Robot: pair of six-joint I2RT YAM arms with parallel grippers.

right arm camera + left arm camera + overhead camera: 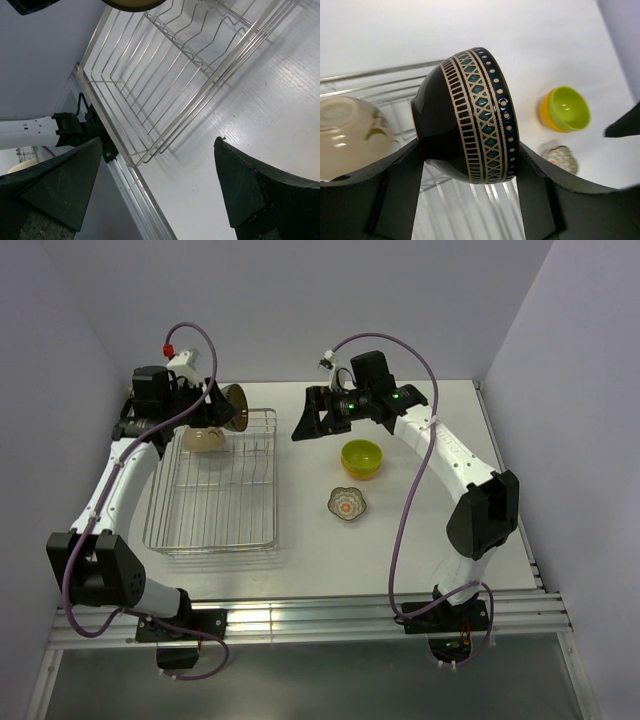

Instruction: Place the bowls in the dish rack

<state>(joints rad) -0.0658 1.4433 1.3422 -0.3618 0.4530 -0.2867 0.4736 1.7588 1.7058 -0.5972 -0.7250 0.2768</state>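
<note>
From the left wrist, the pale glossy bowl runs off the left edge, and a finger of the left claw half hides the small scalloped patterned bowl. The orange bowl shows only a sliver beneath the lime-green bowl.

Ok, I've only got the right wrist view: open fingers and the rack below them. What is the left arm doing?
Observer: The left gripper is shut on a dark patterned bowl, tipped on its side at the far edge of the dish rack.
Operator: Is any bowl inside the rack?
Observer: Yes, one pale bowl in its far left corner, right beside the held one.
Operator: And outside it?
Observer: A lime-green bowl and a scalloped bowl stand to the right of the rack, the green one farther back.
</note>
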